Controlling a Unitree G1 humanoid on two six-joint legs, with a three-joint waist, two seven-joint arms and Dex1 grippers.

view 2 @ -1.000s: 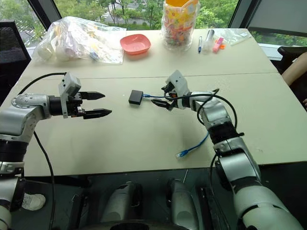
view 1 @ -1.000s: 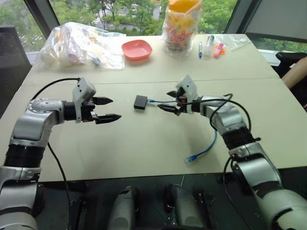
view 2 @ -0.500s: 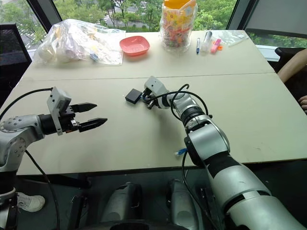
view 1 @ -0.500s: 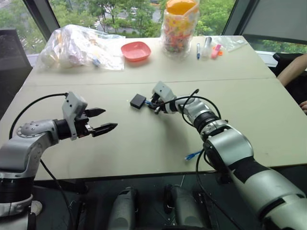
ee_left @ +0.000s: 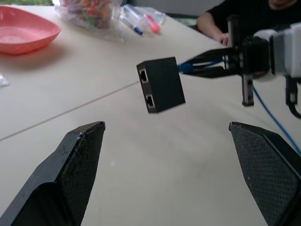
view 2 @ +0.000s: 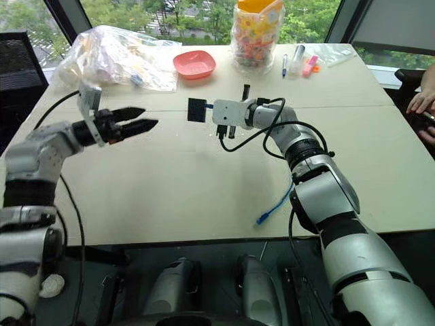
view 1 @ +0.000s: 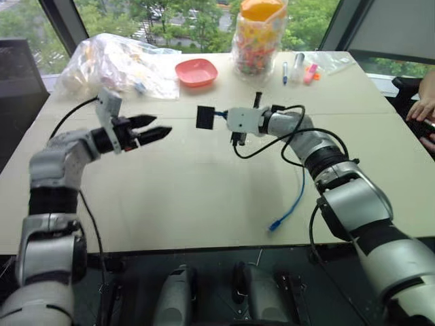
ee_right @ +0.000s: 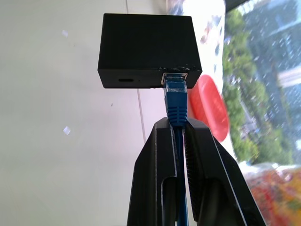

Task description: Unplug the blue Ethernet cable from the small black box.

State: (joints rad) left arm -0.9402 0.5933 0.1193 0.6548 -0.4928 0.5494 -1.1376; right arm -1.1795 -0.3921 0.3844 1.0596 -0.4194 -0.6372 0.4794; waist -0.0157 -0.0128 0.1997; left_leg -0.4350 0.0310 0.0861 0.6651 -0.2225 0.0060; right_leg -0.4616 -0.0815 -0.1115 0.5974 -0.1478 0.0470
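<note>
The right gripper (ee_right: 178, 129) is clamped on the blue Ethernet cable (ee_right: 176, 106) just behind its plug, both black fingers pinching the cord between them. The plug is still seated in a port on the side of the small black box (view 1: 206, 116), and the box hangs in the air off the end of the cable, clear of the table (view 1: 204, 197), with nothing else holding it. In the left wrist view the box shows two empty ports on the face turned toward that camera.

Across from it, the left gripper (view 1: 155, 129) hovers above the table with its fingers spread wide, nothing between them, pointing toward the box and near it but apart from it.

From the right gripper the cable runs back along the arm, drops to the tabletop and trails toward the near edge, where its free plug (view 1: 273, 224) lies.

Farther back on the table sit a pink dish (view 1: 196, 70), a crinkled clear plastic bag (view 1: 115, 64) with items inside, a bag of colourful sweets (view 1: 258, 41) and a few pens (view 1: 292, 68). A person's hand (view 1: 423, 109) rests at the table's right edge.
</note>
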